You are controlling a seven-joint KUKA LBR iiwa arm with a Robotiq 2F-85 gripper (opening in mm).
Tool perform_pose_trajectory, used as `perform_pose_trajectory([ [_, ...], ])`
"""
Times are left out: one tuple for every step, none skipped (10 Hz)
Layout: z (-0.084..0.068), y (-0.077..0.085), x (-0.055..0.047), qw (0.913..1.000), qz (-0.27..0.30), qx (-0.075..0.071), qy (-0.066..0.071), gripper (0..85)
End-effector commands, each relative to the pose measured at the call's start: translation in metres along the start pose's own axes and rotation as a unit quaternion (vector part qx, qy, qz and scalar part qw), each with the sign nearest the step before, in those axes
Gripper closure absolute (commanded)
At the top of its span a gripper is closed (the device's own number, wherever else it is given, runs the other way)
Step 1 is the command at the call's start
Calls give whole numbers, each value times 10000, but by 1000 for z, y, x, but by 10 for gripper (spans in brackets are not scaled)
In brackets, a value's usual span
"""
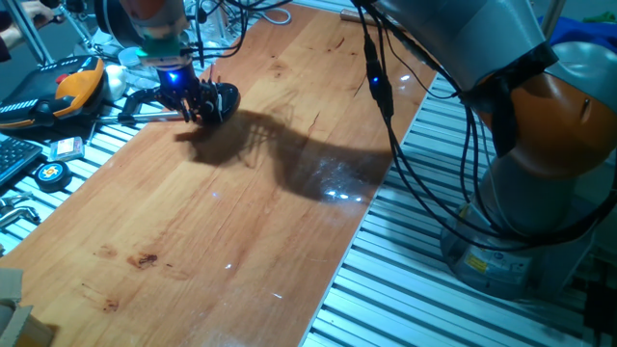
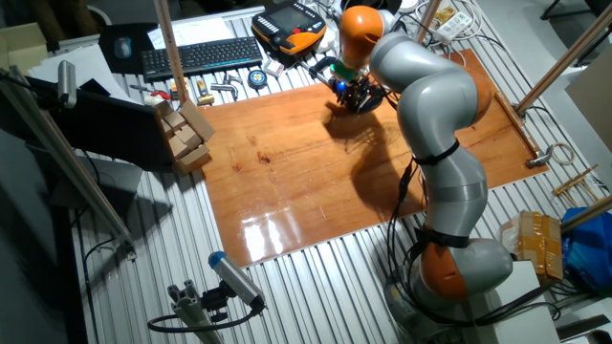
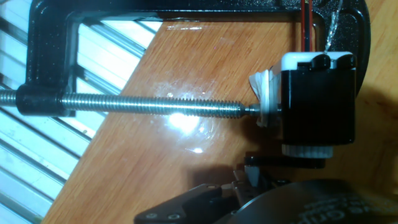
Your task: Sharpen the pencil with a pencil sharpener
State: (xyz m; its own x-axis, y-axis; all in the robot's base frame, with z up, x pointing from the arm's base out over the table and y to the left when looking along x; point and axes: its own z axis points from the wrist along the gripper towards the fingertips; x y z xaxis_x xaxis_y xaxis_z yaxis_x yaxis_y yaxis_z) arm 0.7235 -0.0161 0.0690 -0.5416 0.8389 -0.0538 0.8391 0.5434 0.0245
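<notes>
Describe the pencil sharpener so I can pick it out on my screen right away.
Start at the wooden board and follow it to its far end, under the robot's blue-lit pincer. The pencil sharpener is the small, rounded black body there, joined to a black clamp with a threaded screw, unlike the orange-and-black tool off the board.

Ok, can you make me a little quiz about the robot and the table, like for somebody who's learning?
1. True or false: the tool hangs over the middle of the wooden board.
2. In the hand view, the clamp screw is: A) shiny threaded metal, B) wood, C) orange plastic.
3. Fill in: the little light just above the tool glows ____.
Key: 1 false, it is near the board's edge, at the pencil sharpener. 2 A. 3 blue.
</notes>
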Motion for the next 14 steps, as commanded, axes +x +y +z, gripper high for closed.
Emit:
perform_pose_trajectory([
  [0,0,0,10000,-13,8,4,680],
  [-2,0,-1,10000,-13,12,-2,680],
  [-3,0,-1,10000,-28,8,4,850],
  [-5,0,-1,10000,-28,14,9,850],
  [-7,0,-1,10000,-36,21,13,850],
  [-9,0,-1,10000,-51,34,21,850],
  [-11,-1,-2,10000,-59,47,29,850],
  [-13,-1,-2,10000,-66,42,36,850],
  [-15,-1,-2,10000,-74,53,34,850],
  [-17,-1,-2,9999,-82,64,32,850],
  [-19,-2,-2,9999,-82,70,36,850],
  [-20,-2,-1,9999,-91,78,23,850],
  [-21,-2,-1,9999,-92,95,-3,850],
  [-22,-3,-1,9999,-92,93,-13,850],
])
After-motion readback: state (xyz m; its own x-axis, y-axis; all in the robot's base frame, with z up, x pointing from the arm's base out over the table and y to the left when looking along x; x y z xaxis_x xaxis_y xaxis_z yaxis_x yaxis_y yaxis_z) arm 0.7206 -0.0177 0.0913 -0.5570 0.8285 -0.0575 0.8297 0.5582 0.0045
